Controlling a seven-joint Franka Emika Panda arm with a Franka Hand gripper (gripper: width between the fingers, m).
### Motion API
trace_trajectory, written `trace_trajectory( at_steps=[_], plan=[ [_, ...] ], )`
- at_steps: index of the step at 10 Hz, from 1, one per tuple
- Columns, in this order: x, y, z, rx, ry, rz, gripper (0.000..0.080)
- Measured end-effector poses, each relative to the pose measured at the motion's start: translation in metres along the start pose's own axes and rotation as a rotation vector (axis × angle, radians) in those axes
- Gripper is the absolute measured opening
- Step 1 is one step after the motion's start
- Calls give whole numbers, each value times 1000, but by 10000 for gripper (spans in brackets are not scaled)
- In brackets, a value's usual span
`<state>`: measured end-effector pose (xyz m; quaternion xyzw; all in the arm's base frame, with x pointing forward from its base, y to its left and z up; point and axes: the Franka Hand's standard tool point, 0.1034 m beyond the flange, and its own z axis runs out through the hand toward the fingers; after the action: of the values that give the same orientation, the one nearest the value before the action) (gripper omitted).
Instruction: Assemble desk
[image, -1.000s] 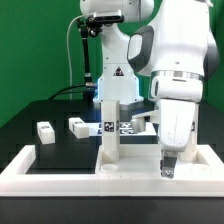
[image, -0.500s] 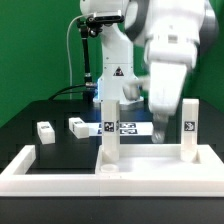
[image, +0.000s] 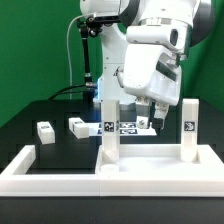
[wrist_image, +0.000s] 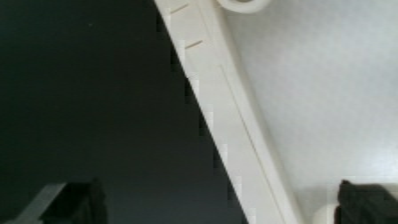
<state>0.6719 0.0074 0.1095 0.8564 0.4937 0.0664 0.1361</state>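
Green backdrop, black table (image: 40, 110), and the arm (image: 155, 45) leaning in over the middle of the work area. Along the near side runs the wall (image: 60, 178), and the top (image: 150, 152) lies flat just behind it, underside up, likely pushed there so the wall braces it while legs are twisted in. Two legs stand upright on the top, one (image: 108, 128) toward the exterior view's left and one (image: 188, 125) toward its right. The gripper (image: 150, 122) hangs between them, above the top's near edge. In the wrist view its fingers (wrist_image: 63, 200) are spread wide with nothing between them, only the top's rim and bare table below. Two loose legs (image: 44, 131) (image: 77, 126) lie on the table at the exterior view's left, probably the next to be fetched. The marker board (image: 128, 128) shows behind the upright legs
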Motion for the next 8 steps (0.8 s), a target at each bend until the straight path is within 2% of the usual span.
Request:
trace_trajectory(
  at_steps=[1,2,4,5,6,8],
  plan=[
    [-7,-1,-6,26,-6,117,649],
    [-20,-5,-22,48,-15,171,649],
    [-58,-22,-53,92,-43,263,649],
    [-81,-32,-62,132,-82,285,649],
    [-93,-34,-64,130,-79,289,649],
    [-89,-37,-62,144,-96,285,649]
  ],
)
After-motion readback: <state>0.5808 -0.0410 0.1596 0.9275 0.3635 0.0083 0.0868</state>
